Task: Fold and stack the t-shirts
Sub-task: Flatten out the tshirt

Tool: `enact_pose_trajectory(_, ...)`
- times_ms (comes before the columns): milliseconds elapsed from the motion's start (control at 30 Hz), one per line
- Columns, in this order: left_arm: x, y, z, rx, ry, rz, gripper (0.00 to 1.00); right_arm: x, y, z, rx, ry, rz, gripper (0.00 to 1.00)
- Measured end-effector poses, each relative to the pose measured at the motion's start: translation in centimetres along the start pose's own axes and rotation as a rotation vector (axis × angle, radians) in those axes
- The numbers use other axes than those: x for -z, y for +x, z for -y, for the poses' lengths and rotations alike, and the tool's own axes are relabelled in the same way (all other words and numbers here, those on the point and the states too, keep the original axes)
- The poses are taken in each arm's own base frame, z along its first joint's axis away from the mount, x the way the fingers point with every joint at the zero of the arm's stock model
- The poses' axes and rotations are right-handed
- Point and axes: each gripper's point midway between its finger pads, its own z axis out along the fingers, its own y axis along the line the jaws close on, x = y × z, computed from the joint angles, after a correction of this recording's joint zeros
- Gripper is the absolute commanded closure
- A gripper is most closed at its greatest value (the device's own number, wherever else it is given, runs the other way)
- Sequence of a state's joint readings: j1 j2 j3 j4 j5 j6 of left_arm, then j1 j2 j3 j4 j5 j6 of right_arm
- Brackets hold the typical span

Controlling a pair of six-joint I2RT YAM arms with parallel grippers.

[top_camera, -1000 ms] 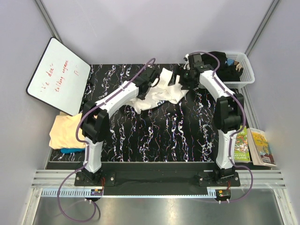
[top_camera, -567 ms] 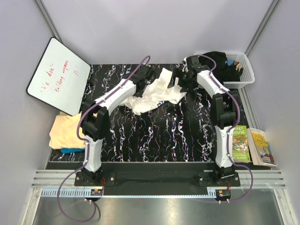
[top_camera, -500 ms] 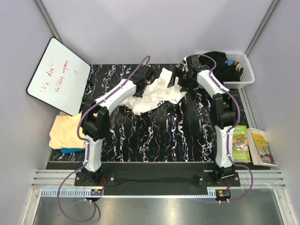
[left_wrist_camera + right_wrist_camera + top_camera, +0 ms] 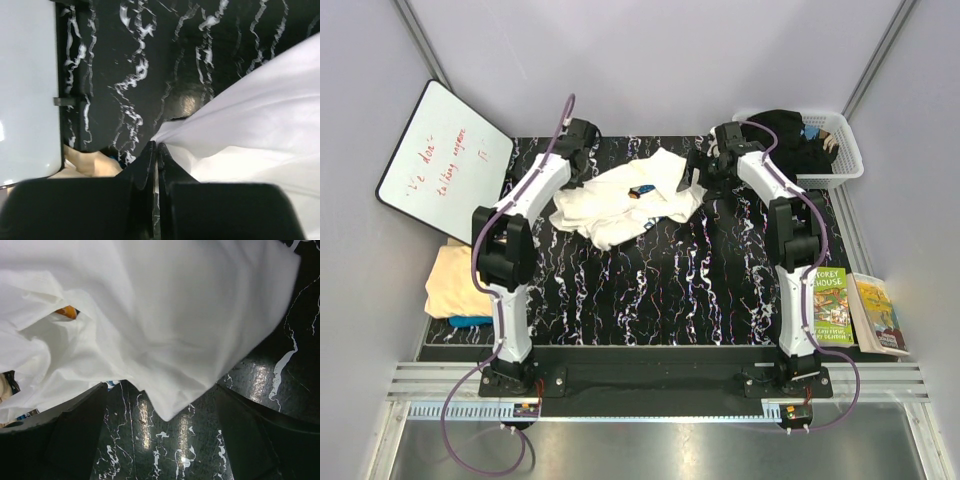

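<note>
Here left fingers (image 4: 144, 172) pinch the white t-shirt (image 4: 617, 207); right fingers (image 4: 75, 435) spread.

cloth: white shirt (image 4: 165, 315) seen rumpled across the upper frame, one pointed corner hung low at centre | print: orange patch (image 4: 66, 312) glimpsed inside a fold at left | surface: black white-veined table (image 4: 260, 375) shown below and at right | right gripper (image 4: 162, 405): dark blurred fingers (image 4: 75, 440) held wide apart, shirt corner between them
</note>
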State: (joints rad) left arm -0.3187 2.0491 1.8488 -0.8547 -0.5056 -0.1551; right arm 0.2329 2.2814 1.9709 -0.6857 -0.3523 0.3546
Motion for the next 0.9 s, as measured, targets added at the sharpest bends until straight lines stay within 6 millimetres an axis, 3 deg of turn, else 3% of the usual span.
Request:
enact_pose_trajectory(133, 0.3, -1.6, -1.9, 0.045, -0.037, 0.03, 1.0, -0.7, 0.5, 0.5, -0.008, 0.008, -0.018, 0.07)
enact_pose_trajectory(300, 0.8, -3.9, -2.2, 0.079, -0.032, 0.081, 1.0, -0.7, 0.5, 0.4, -0.009, 0.004, -0.022, 0.12)
enact_pose_trajectory(367, 0.6, -3.8, -2.1, 0.075, -0.032, 0.076, 1.0, -0.6, 0.4, 0.1, -0.011, -0.005, -0.021, 0.19)
enact_pose_trajectory(633, -1.4, -3.0, -2.0, 0.034, -0.084, 0.039, 1.0, 0.7, -1.7, -3.8, 0.023, -0.096, 0.031, 0.21)
enact_pose_trajectory(767, -1.7, -3.5, -2.5, 0.038, -0.108, 0.047, 1.0, -0.3, -0.6, -5.3, 0.049, -0.098, 0.01, 0.21)
enact_pose_trajectory(900, -1.6, -3.9, -2.9, 0.05, -0.114, 0.056, 1.0, -2.7, 1.7, -4.6, 0.061, -0.029, -0.043, 0.23)
